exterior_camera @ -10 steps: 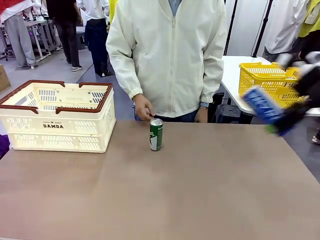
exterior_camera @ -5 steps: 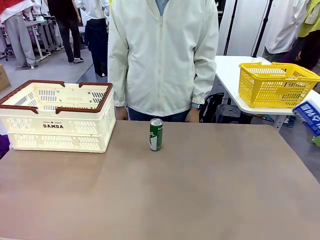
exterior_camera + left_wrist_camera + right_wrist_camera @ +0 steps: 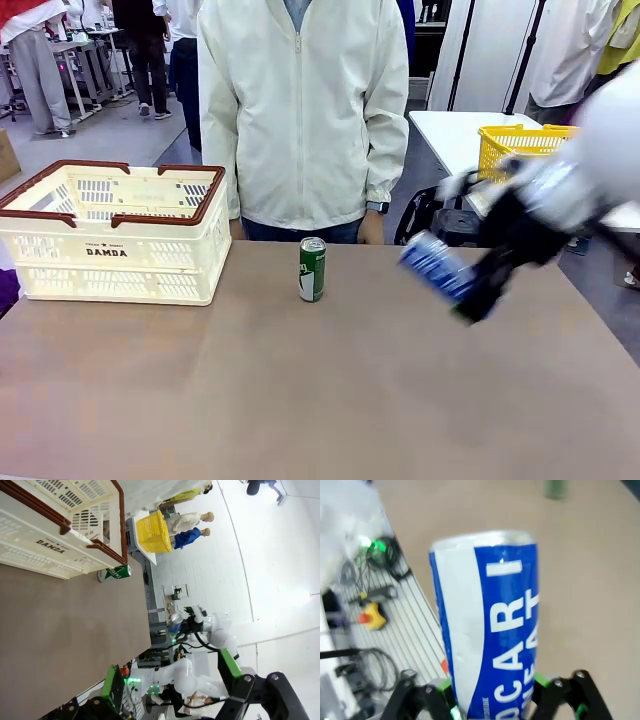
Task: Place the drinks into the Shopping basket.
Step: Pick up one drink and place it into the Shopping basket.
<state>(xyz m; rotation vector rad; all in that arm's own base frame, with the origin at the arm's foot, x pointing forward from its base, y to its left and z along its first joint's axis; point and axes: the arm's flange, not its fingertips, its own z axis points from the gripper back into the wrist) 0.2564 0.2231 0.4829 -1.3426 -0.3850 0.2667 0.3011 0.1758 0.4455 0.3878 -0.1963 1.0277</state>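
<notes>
The right tool (image 3: 468,292) is closed on the blue-and-white can (image 3: 434,264), holding it tilted above the bench (image 3: 300,400), I think to set it down there. The Shopping basket (image 3: 110,262), marked "DAMDA", is at far left. The green can (image 3: 312,269) stands upright near the bench's far edge, not yet taken. The left tool (image 3: 169,674) is wide open, empty. The held can shows "CAR", "EAT".

Looking across the flat brown table top (image 3: 300,400), identify the right arm (image 3: 610,130) above the table's right edge by its smooth, rounded white casing. It ends in the black two-finger right gripper (image 3: 458,288). On the wrist cameras, confirm that the right gripper and the left gripper (image 3: 167,670) both show black jointed linkages, round pivot pins and green pads (image 3: 112,686).
</notes>
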